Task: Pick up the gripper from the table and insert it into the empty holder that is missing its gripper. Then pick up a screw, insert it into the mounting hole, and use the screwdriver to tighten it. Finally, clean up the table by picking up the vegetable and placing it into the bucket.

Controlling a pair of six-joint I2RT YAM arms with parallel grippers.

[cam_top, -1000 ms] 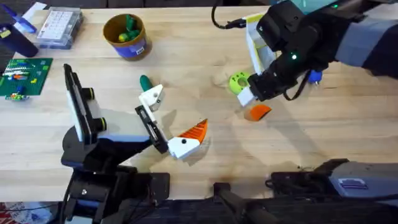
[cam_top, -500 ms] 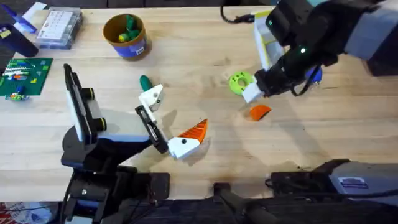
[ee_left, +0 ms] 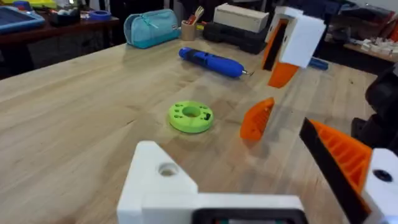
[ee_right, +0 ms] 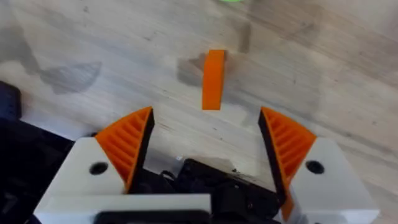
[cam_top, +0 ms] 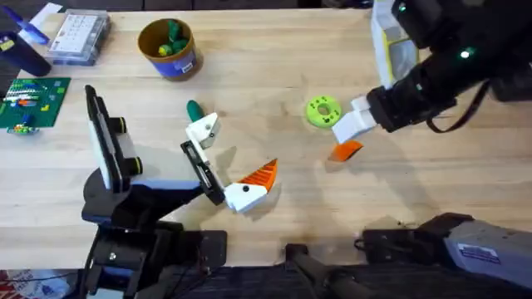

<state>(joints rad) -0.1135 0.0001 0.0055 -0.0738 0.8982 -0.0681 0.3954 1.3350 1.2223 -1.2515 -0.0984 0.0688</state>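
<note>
The loose orange gripper point(cam_top: 346, 149) lies on the table just right of centre, beside a green round disc point(cam_top: 322, 110) with holes. My right gripper point(cam_top: 355, 127) hovers just above it, open, and the piece point(ee_right: 213, 79) rests on the wood ahead of and between its orange ribbed pads point(ee_right: 127, 146). My left gripper point(cam_top: 235, 151) rests open near the middle. One side is the white holder point(cam_top: 202, 130) with its dark hole point(ee_left: 166, 169); the other is an orange ribbed finger point(cam_top: 259, 174). The yellow bucket point(cam_top: 169, 48) stands at the back left with green and yellow items inside.
A small green item point(cam_top: 194, 109) lies right behind the holder. A blue screwdriver point(ee_left: 211, 61) lies beyond the green disc point(ee_left: 191, 116). A clear compartment box point(cam_top: 79, 35) and a green circuit board point(cam_top: 32, 101) sit at the far left.
My right arm has swung to the right and back, and its gripper has shifted a little right, now over the loose orange piece. The left arm and the piece have not moved.
</note>
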